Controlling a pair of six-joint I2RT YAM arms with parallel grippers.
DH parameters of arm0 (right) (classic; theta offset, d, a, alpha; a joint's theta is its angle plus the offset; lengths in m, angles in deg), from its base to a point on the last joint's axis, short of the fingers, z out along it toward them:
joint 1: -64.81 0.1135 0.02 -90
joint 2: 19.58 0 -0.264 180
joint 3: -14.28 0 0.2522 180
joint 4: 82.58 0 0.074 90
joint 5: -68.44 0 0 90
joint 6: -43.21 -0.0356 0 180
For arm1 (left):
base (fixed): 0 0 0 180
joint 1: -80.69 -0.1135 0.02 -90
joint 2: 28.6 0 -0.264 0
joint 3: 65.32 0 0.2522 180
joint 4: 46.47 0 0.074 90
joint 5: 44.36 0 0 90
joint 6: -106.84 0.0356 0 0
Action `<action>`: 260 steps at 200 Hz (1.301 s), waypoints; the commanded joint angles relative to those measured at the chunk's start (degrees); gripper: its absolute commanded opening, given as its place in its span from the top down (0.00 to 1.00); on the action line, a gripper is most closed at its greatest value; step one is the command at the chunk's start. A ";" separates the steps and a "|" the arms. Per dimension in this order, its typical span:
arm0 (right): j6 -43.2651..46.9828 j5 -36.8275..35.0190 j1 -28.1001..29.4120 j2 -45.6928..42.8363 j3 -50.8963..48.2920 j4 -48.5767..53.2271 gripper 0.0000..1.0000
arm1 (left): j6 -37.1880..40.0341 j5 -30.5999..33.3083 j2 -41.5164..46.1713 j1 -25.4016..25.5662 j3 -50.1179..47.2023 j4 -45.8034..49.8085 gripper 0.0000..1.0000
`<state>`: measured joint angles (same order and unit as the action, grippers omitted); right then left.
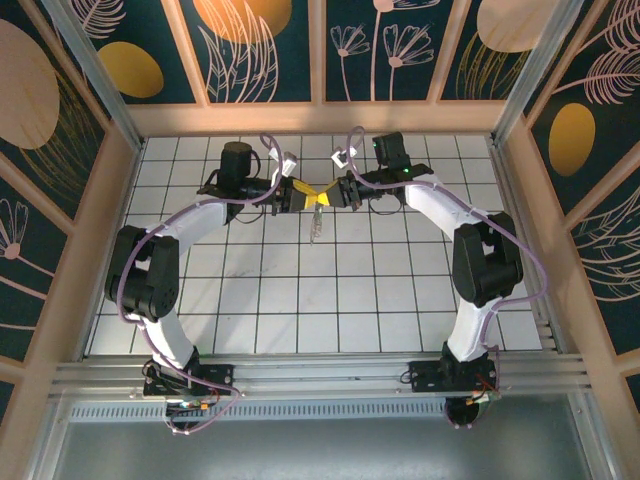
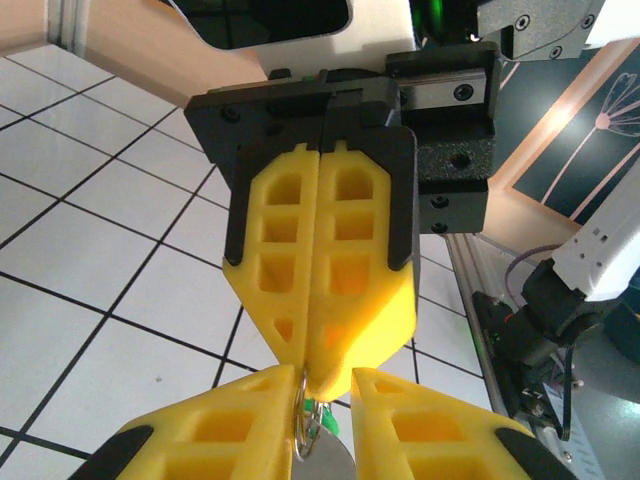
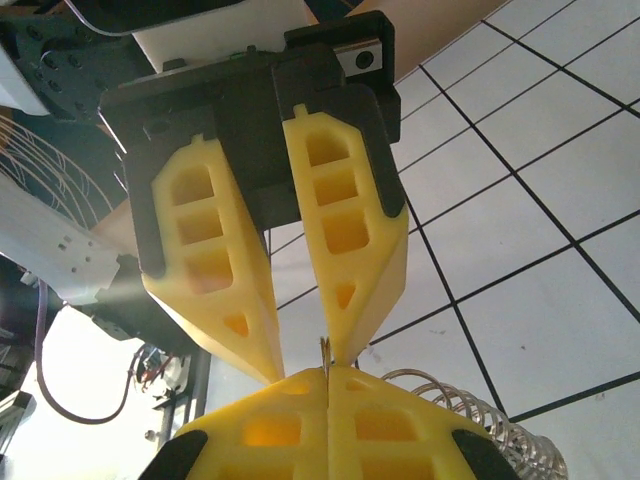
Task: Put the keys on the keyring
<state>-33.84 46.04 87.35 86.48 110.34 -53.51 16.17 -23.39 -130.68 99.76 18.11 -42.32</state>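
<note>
The right gripper point(image 3: 327, 378) is clamped fully shut. Its yellow fingers meet along one seam, and a thin sliver of metal stands out of that seam at the tips. The left wrist view shows what the sliver belongs to: the keyring point(image 2: 298, 420), a thin silvery wire loop pinched at the very tip of this gripper and hanging below it.

The left gripper point(image 3: 305, 366) is tip to tip with it. Its fingers are drawn close, but a narrow gap shows between them. The wire lies against one finger's inner edge, and I cannot tell whether it is gripped there.

Just behind the loop, under the right gripper's tip, hang the keys point(image 2: 319, 412), seen as a bright green bit with a rounded silvery piece beneath it. The right wrist view adds a coil of silvery wire point(image 3: 470, 420), low beside its own fingers. Whether it joins the ring is unclear.

From above, both grippers meet over the white tiled table point(image 1: 300, 300), with a thin bundle dangling from their tips.
</note>
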 commanded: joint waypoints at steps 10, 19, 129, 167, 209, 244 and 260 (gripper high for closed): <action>-0.56 0.96 -0.35 0.37 0.77 -2.52 1.00 | 1.98 -3.55 -1.44 -0.05 0.12 1.48 0.79; -0.65 1.01 -0.45 0.38 0.71 -2.64 1.00 | 2.15 -3.54 -1.49 -0.03 0.12 1.65 0.80; -3.19 0.80 -0.38 -0.35 -1.09 -6.16 0.99 | 1.62 -3.50 -1.33 0.64 -0.48 -0.10 1.00; -7.94 -0.60 -0.87 -5.42 -6.11 -13.09 0.68 | -7.41 1.78 1.88 0.97 -5.38 -13.30 1.00; -15.09 -4.39 -2.36 -14.08 -16.54 -24.58 0.57 | -18.23 6.78 6.67 1.13 -11.43 -29.06 1.00; -23.76 -11.60 -2.95 -21.34 -27.45 -37.84 0.54 | -22.96 8.73 9.72 1.74 -15.38 -36.25 1.00; -26.50 -14.04 -2.94 -23.45 -31.64 -43.52 0.53 | -23.32 9.49 10.70 2.39 -16.17 -36.56 1.00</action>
<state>-53.65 37.29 84.62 65.85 83.74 -84.39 -3.37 -15.31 -122.36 101.09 3.48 -71.61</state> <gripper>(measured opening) 0.467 0.044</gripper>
